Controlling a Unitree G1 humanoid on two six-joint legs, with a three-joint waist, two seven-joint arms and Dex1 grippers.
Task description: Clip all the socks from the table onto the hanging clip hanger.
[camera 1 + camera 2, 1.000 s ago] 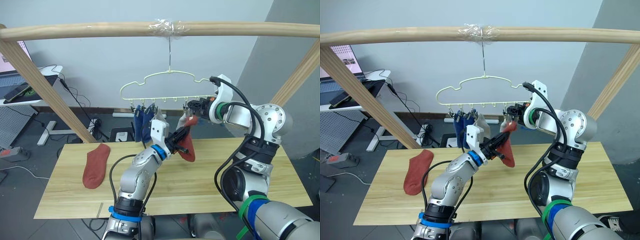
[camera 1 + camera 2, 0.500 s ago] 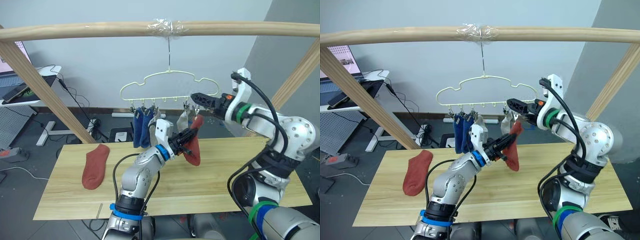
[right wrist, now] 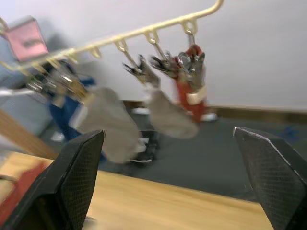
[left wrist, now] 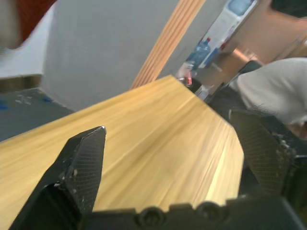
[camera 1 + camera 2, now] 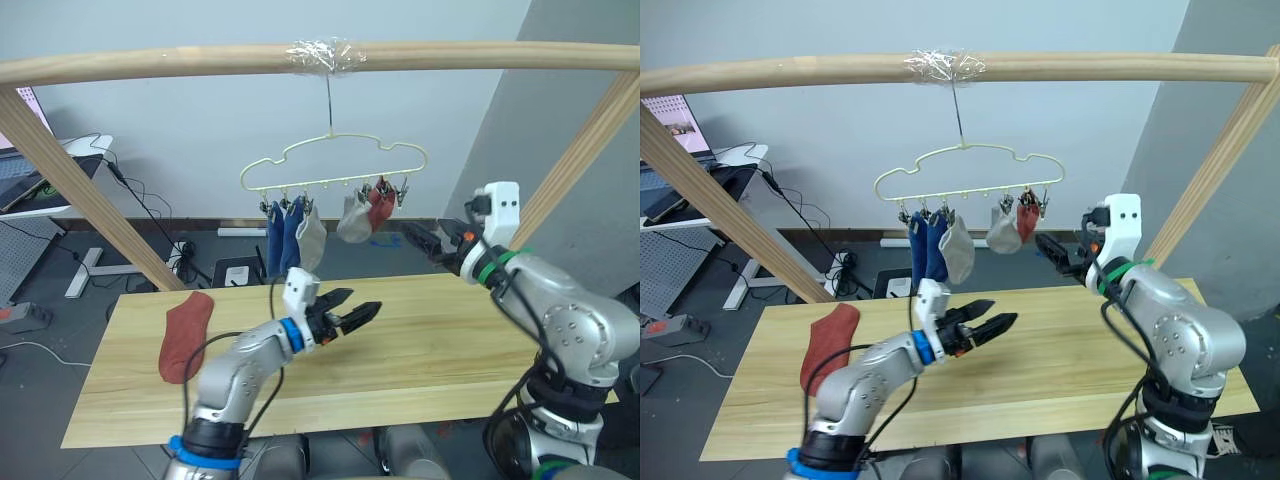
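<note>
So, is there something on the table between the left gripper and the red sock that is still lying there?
Nothing visible stands between them. The rust-red sock lies flat near the table's left end, and the left gripper, open and empty, hovers over the bare wood toward the middle.

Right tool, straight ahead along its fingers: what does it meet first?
Probably the rust-red sock clipped at the end of the clip hanger, with a grey sock just beside it. The right tool is open; depth is unclear, so it might pass slightly below them.
</note>
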